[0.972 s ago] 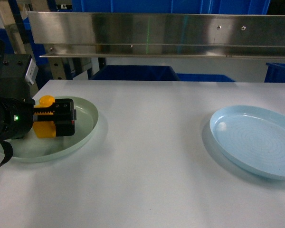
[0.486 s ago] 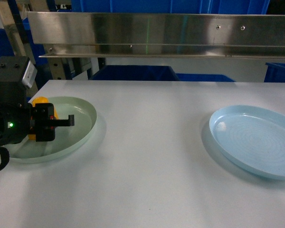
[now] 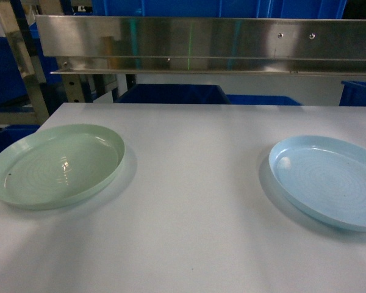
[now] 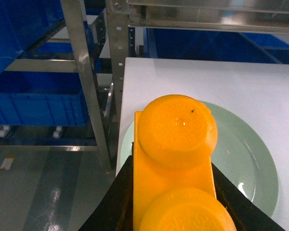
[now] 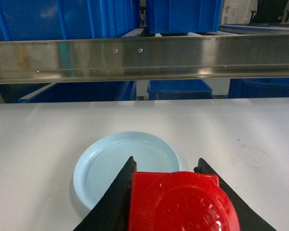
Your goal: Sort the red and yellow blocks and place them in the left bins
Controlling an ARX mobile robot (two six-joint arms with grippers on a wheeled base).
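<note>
While I watched through the left wrist camera, the left gripper (image 4: 176, 202) was clamped on the orange-yellow block (image 4: 176, 163), its black fingers (image 4: 120, 202) pressed against both sides of the brick and its two round studs facing the lens. That block hung in the air above the left edge of the white worktop (image 4: 192, 79), over the near rim of the pale green plate (image 4: 253, 163), with a steel rack upright (image 4: 89, 82) and a blue bin (image 4: 36, 108) off the table to the left. From the head camera I saw neither arm; the green plate (image 3: 55, 163) sat near the worktop's left edge and the light blue plate (image 3: 329, 186) near its right edge, the two well apart, both bare of blocks. A stainless shelf rail (image 3: 201, 43) ran along the far edge. Through the right wrist camera, the right gripper (image 5: 176, 202) was closed on the red block (image 5: 183, 202), dark fingers (image 5: 118, 197) hugging either side, and the brick hovered above the worktop just short of the blue plate (image 5: 127, 163).
</note>
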